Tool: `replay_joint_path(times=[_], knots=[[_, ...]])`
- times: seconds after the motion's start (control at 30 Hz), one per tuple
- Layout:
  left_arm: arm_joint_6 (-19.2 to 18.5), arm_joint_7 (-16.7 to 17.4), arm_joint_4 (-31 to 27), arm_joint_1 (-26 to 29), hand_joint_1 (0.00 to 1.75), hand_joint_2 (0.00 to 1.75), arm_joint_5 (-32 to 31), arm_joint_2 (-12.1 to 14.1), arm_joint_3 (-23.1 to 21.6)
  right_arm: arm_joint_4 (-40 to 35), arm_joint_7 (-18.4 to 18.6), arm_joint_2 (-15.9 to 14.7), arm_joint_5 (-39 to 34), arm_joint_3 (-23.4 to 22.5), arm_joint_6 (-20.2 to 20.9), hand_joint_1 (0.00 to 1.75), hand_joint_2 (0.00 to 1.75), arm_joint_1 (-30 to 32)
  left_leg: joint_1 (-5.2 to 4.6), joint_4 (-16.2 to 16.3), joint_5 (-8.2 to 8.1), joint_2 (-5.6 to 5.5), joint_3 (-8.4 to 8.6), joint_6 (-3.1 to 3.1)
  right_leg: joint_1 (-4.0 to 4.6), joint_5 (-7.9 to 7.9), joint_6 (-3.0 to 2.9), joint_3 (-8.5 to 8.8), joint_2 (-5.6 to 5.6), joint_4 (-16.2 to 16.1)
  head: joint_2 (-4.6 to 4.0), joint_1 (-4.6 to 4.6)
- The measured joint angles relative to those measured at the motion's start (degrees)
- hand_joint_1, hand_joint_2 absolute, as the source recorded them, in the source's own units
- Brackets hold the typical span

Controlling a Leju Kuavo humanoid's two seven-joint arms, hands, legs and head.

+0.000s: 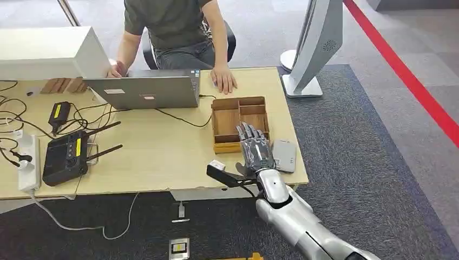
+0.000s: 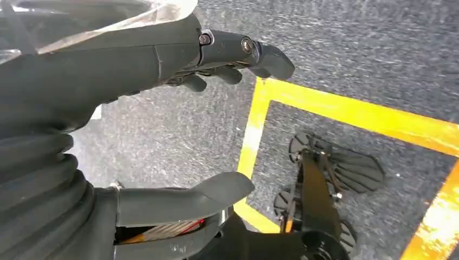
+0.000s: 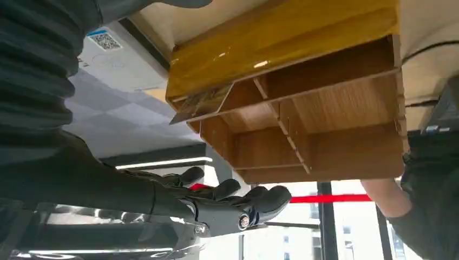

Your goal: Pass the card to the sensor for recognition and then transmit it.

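A wooden box [image 1: 240,116] with several compartments and a yellow front wall stands near the table's right front corner. A thin card [image 3: 199,103] leans in its narrow compartment just behind the yellow wall [image 3: 281,40]. My right hand [image 1: 254,150] hovers over the box's near edge, fingers spread, thumb out to the side, holding nothing; in the right wrist view its fingers [image 3: 238,200] are apart from the box. A flat grey sensor [image 1: 284,156] lies on the table just right of that hand. My left hand [image 2: 162,59] hangs over the floor with nothing in it, fingers loosely bent and thumb apart.
A person sits behind the table with a hand [image 1: 223,80] resting close to the box, next to an open laptop [image 1: 146,89]. A black router [image 1: 67,154], a power strip [image 1: 28,162] and cables lie at the left. A white stand [image 1: 316,43] rises past the table's right end.
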Motion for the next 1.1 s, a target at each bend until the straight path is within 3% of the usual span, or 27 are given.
replay_joint_path(times=[0.3,0.73,0.97,1.1], knots=[[0.3,0.6,0.0,0.0,0.0,1.75,-0.4,0.0,0.2,5.4,1.0,1.7,1.8,0.0,0.8,0.0,1.75,-1.7,0.01,0.0,0.01,0.0,0.01,0.0,0.0,0.0,0.0,0.0,0.0,0.0,0.0,0.02],[0.0,0.5,0.0,0.0,0.0,1.75,-0.6,0.0,0.2,7.8,2.7,1.5,4.4,0.1,2.2,0.0,1.75,-3.9,0.01,0.0,0.01,0.0,0.01,0.0,0.0,0.01,-0.01,-0.01,0.0,0.0,0.0,0.02],[0.9,2.0,0.0,0.2,0.0,1.75,0.0,0.0,0.5,5.3,4.2,0.0,8.5,0.0,8.4,0.0,1.75,-6.0,0.0,0.0,0.02,0.01,0.03,0.0,0.0,0.05,0.03,-0.01,0.0,0.0,0.0,0.0],[0.9,2.0,0.0,0.2,0.0,1.75,0.0,0.0,0.6,4.8,4.4,-0.4,8.9,0.0,9.1,0.0,1.75,-6.3,0.0,0.0,0.02,0.01,0.02,0.0,0.0,0.06,0.04,-0.01,0.0,0.0,0.0,0.0]])
